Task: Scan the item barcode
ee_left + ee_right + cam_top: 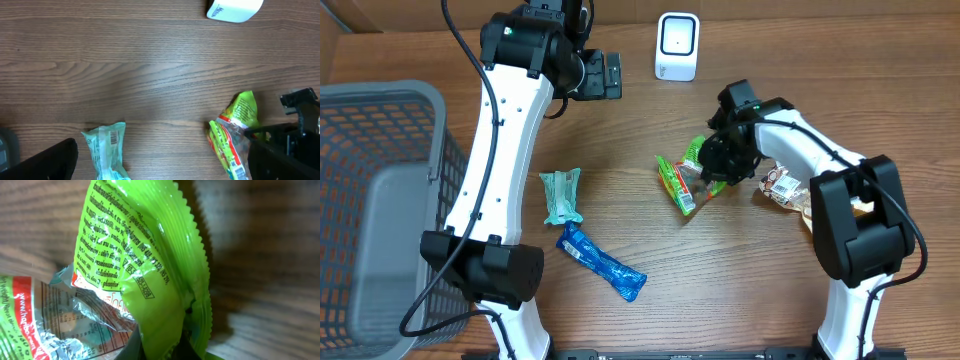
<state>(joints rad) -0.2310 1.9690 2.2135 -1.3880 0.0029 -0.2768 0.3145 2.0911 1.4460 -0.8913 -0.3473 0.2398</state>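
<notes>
My right gripper [713,166] [161,347] is shut on the crimped end of a bright green packet [694,153] [145,260] [243,109] with black print, low over the table right of centre. A green, red and clear wrapper [676,186] [45,315] [226,147] lies against it on the left; whether the two are one packet I cannot tell. A white scanner [677,47] [234,10] stands at the back of the table. My left gripper [611,75] [160,167] hangs open and high, left of the scanner, with nothing between its fingers.
A teal packet [561,195] [106,150] with a barcode and a blue packet [602,263] lie left of centre. A grey mesh basket [380,200] fills the left edge. Another white and orange packet [782,187] lies under my right arm.
</notes>
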